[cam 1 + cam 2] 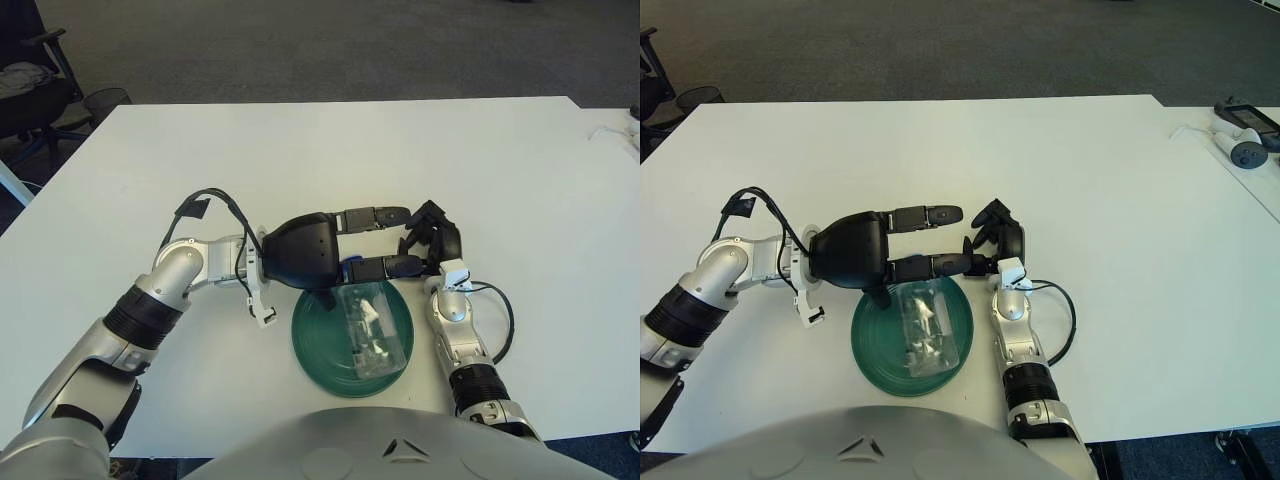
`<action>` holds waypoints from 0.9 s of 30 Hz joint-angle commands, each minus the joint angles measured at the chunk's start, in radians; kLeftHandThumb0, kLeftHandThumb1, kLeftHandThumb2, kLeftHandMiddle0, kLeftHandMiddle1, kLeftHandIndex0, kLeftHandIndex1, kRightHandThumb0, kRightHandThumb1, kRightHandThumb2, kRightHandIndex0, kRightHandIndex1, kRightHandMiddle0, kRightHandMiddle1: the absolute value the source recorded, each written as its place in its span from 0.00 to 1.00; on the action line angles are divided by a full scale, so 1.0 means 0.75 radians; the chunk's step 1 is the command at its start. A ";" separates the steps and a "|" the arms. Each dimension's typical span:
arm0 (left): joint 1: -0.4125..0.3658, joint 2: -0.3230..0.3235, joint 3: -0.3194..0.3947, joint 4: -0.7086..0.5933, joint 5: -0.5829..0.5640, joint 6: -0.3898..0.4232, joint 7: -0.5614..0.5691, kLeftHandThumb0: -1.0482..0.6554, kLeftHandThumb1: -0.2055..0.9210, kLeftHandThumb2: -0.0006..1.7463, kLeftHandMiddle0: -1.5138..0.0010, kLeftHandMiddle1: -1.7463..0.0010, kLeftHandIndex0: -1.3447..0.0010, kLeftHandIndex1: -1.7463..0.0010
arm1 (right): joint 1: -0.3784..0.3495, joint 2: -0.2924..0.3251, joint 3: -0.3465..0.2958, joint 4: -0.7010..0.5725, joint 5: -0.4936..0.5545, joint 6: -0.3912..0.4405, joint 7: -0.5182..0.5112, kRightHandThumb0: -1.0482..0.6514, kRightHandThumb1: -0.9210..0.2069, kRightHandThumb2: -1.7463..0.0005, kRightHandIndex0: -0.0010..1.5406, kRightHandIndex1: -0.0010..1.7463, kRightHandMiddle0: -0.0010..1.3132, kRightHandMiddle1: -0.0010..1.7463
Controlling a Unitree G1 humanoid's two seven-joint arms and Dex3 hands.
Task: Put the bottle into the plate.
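Furthest left, the robot's left arm reaches in across the white tabletop point(300, 150), and the left hand point(375, 241) sits just above the far rim of the green plate point(312, 345). Its fingers point(372, 216) are stretched out straight and spread apart, with nothing held between them; the lower one lies close over the plate's upper edge.

In the plate lies the clear plastic bottle point(369, 327), on its side, running from just past the rim nearest the left hand toward the plate's near right edge. It looks to be mostly inside the rim, though its top end sticks out past the far side and its lower end comes close to the edge. The open fingers are apart from it, so the placing step appears done and the release is the step in hand.

To finish well, the left hand would best lift clear upward and back toward its own side, keeping the lower finger from dragging across the bottle's top end or catching the plate's rim. A light bottle on its side may roll if nudged, so a slow, straight withdrawal seems wisest.

On the right, the right hand point(432, 243) shows just beside the plate's upper right edge, close to the left hand's fingertips, fingers curled and holding nothing.
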 commanded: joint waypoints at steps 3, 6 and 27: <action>0.023 0.011 -0.010 0.030 -0.071 0.032 -0.023 0.00 1.00 0.51 1.00 1.00 0.99 0.98 | 0.076 -0.033 0.039 0.021 -0.080 0.043 -0.011 0.61 0.84 0.02 0.55 1.00 0.50 1.00; 0.021 0.013 -0.012 0.046 -0.117 0.026 -0.038 0.00 1.00 0.49 1.00 1.00 1.00 0.96 | 0.076 -0.052 0.052 0.012 -0.105 0.040 -0.010 0.61 0.84 0.02 0.56 0.98 0.50 1.00; 0.006 0.037 0.025 0.047 -0.229 0.033 -0.113 0.00 1.00 0.42 1.00 1.00 1.00 0.90 | -0.022 -0.042 0.009 0.320 0.054 -0.182 0.005 0.61 0.88 0.00 0.59 0.98 0.53 1.00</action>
